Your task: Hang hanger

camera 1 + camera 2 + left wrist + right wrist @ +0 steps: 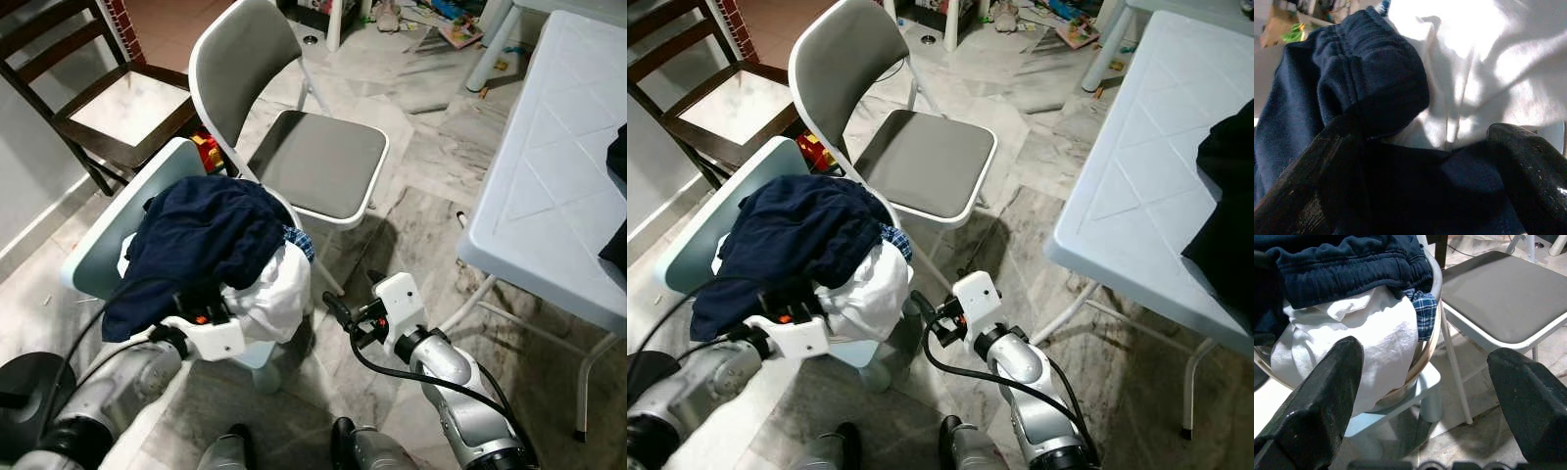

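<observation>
A round metal basin, heaped with laundry, sits on a pale blue plastic child's chair and serves as the landmark here. On top of the heap lies a dark navy blue garment, spilling over the basin's rim towards the robot. Beneath it sits a white cloth, bulging over the rim, and a small blue checked fabric peeks out between the two.

The left pincer is pressed into the near side of the heap, at the edge of the navy garment where it meets the white cloth. In the left wrist view its two black fingers stand apart with navy cloth lying between them; whether they actually grip that cloth cannot be told.

The right pincer hovers just beside the basin, on the robot's right of it, clear of the laundry. Its fingers are spread wide with nothing between them.

No hanger can be made out in the heap or near either pincer.

Behind the basin stands a grey folding chair with a white metal frame. Further behind it is a dark wooden chair. To the right of the basin, well apart, is a white plastic folding surface, with a black cloth lying on it.
</observation>
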